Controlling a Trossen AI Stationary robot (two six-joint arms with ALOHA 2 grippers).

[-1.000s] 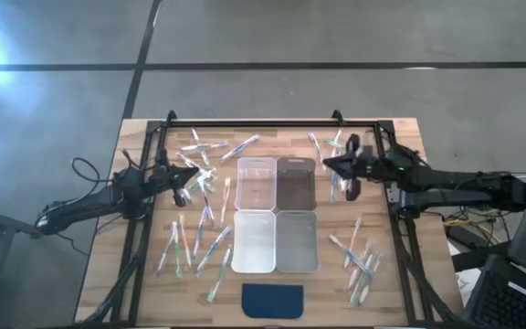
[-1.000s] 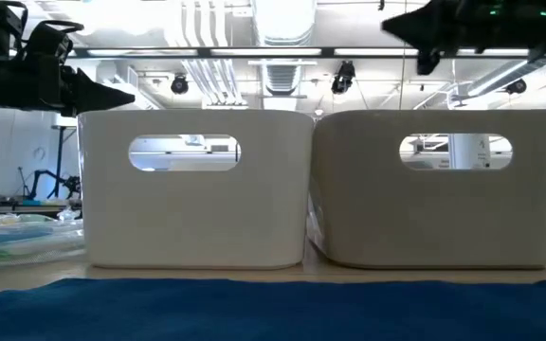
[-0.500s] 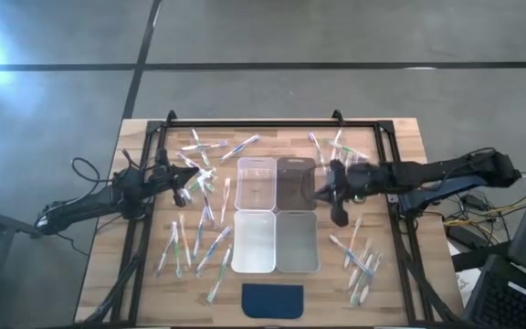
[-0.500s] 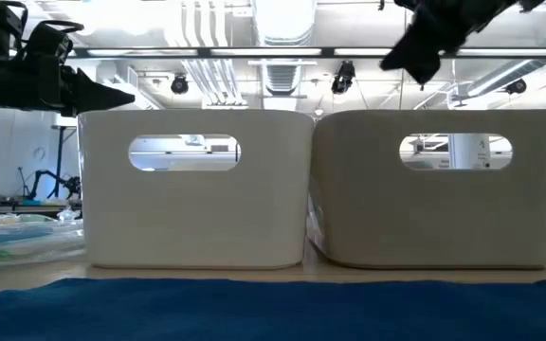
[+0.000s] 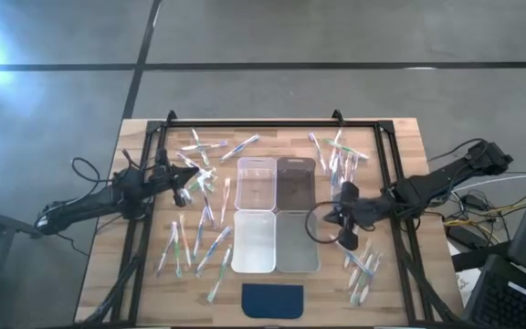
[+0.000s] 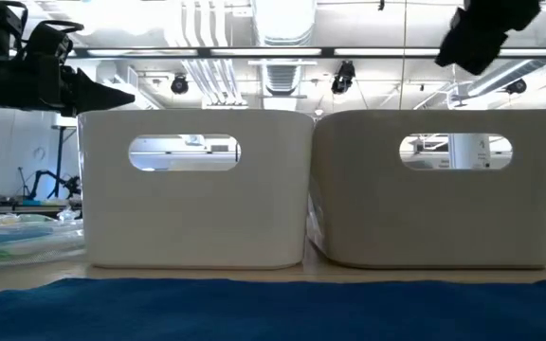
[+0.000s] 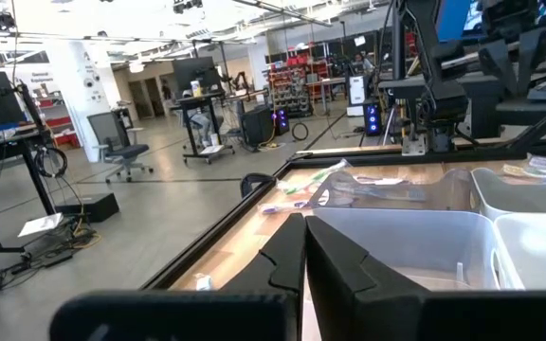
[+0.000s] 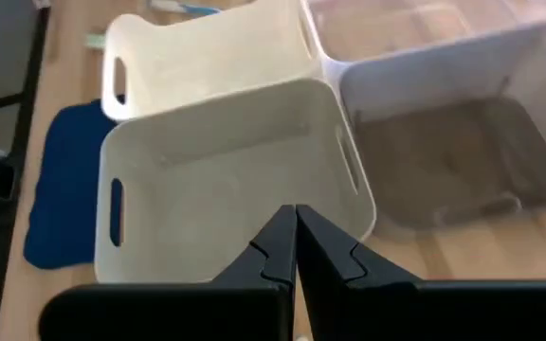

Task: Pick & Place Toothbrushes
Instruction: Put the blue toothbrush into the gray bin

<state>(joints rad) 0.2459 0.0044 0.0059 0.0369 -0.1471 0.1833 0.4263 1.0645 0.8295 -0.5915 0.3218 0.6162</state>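
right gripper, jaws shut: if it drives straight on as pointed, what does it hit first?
Most likely the near-right bin: the right gripper points down into it, and the high view puts it beside that bin's right wall. Rim or floor first is unclear; depth is hard to judge.

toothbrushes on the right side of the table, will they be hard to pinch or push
The toothbrushes look thin and flat-lying, so probably light and stiff, likely to skid or spin when nudged. They lie crowded and overlapping, so the shut right gripper may catch two. Slim handles could slip.
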